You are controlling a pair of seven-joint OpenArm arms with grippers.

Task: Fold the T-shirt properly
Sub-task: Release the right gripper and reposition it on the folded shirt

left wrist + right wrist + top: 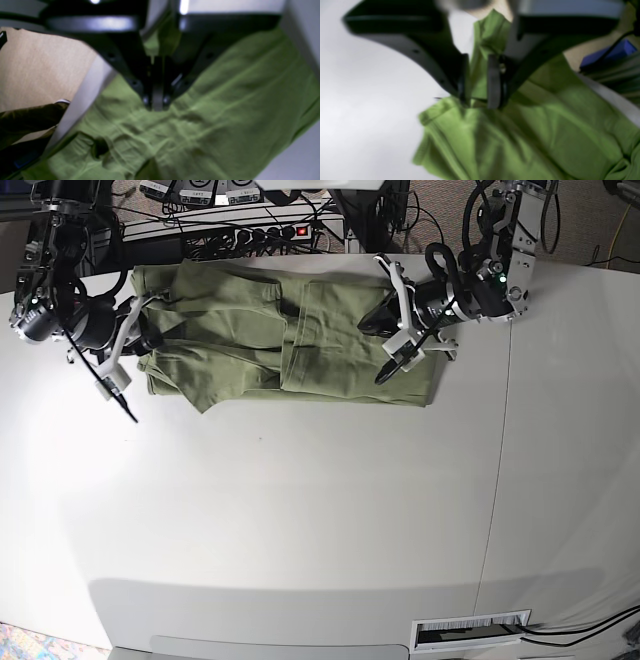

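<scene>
The olive-green T-shirt (250,340) lies spread and partly folded along the far edge of the white table (300,510). My left gripper (390,330) is at its right end. In the left wrist view its fingers (156,102) are shut together above wrinkled cloth of the shirt (225,100). My right gripper (145,340) is at the shirt's left end. In the right wrist view it (478,100) is slightly open over a bunched strip of the shirt (557,125) that runs up between its fingers, next to a hemmed edge.
A power strip and cables (270,230) lie just behind the table's far edge. A slotted vent (470,630) sits at the front right. The table edge (82,95) and tan floor (37,62) show beside the left gripper. A blue object (615,52) lies past the edge.
</scene>
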